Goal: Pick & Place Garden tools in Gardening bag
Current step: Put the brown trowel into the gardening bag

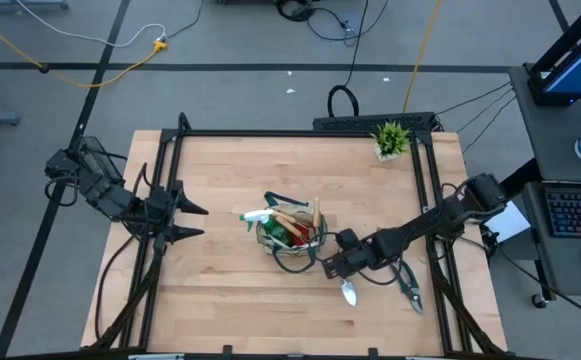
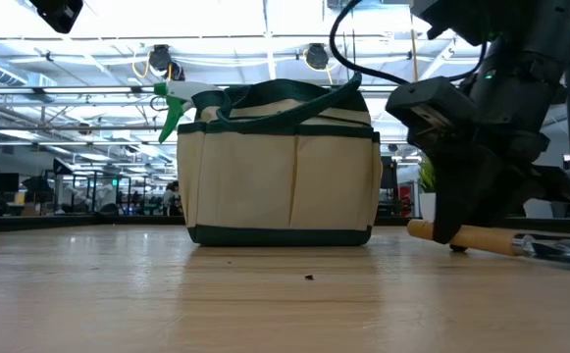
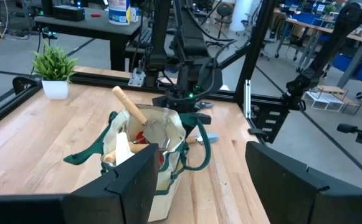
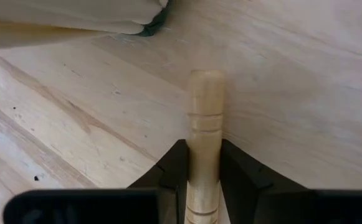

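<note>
One wooden table (image 1: 220,300) — grey floor (image 1: 250,40) around.

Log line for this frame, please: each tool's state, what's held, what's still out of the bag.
right tool: shut on trowel, at table level beside gardening bag | left tool: open, waiting at left edge | still out: pruning shears

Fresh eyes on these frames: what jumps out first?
The gardening bag at mid-table, stuffed with tools, a green spray bottle poking over its rim on the left arm's side. Just beside it, the right gripper is down at the tabletop, fingers shut on the wooden handle of a trowel lying flat, with the pruning shears next to it. The left gripper waits open near the table's left edge.
</note>
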`<action>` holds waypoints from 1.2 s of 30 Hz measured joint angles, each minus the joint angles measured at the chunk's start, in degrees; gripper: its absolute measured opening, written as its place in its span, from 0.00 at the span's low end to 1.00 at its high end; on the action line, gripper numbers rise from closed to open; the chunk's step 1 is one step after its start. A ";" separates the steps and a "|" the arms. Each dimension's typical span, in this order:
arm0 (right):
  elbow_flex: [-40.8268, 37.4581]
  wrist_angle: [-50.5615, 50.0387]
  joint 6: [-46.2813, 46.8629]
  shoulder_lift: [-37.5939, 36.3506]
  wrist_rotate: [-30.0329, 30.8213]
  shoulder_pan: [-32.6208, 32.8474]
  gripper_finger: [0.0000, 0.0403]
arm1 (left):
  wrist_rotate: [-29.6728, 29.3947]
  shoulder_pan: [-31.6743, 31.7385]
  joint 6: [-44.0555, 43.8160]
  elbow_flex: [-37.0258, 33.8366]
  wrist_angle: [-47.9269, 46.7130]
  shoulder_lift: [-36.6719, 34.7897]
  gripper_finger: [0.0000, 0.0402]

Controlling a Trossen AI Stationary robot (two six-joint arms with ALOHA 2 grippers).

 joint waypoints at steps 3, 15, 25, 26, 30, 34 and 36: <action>0.00 -1.05 0.02 -1.45 -0.04 0.00 0.15 | -0.01 0.00 0.00 0.00 -0.04 0.00 0.61; -0.28 -9.07 0.06 -8.83 1.25 -0.24 0.15 | -0.11 0.00 0.01 0.00 -1.14 0.02 0.61; -0.20 -9.46 -0.23 -13.15 1.25 -0.22 0.15 | -0.13 0.00 0.21 0.00 -1.07 0.00 0.61; -0.20 -9.36 -0.32 -13.62 1.27 -0.22 0.15 | -0.15 0.00 0.21 0.00 -1.09 0.00 0.61; -0.15 -9.13 -1.46 -15.67 1.49 -0.22 0.15 | -0.15 0.00 0.21 0.00 -1.07 0.00 0.61; -0.13 -8.64 -3.25 -18.26 2.28 -0.22 0.15 | -0.15 0.00 0.21 0.00 -1.06 0.00 0.61; -0.12 -8.00 -4.28 -19.82 3.84 -0.22 0.15 | -0.17 0.00 0.11 0.00 -1.06 0.02 0.61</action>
